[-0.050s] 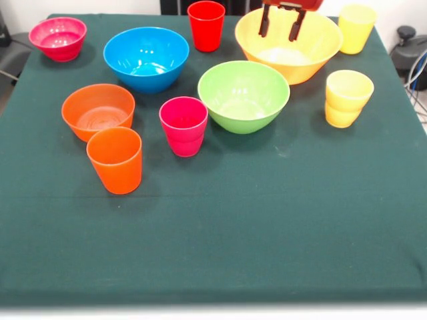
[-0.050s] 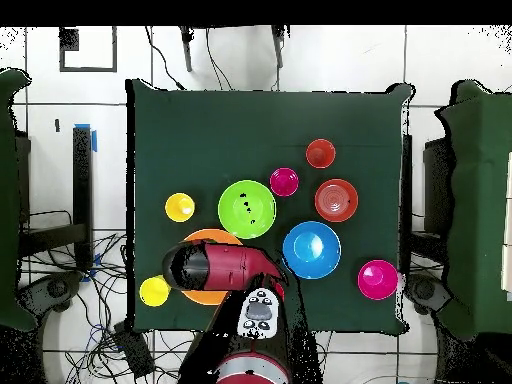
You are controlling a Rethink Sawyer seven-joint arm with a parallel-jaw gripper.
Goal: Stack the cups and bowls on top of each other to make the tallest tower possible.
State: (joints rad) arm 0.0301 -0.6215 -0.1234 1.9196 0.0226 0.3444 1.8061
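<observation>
Overhead, gripper (image 1: 279, 22) hangs open above yellow bowl (image 1: 313, 53).

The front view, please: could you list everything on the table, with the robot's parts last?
Bowls: five, all apart; magenta-pink far left, blue far centre-left, orange left, green centre, large yellow far right.
Cups: orange in front of the orange bowl; magenta-pink centre; red far centre; yellow far right; yellow right.
Table: one, dark green cloth.
Gripper: fingers apart, over the large yellow bowl, holding nothing.
</observation>
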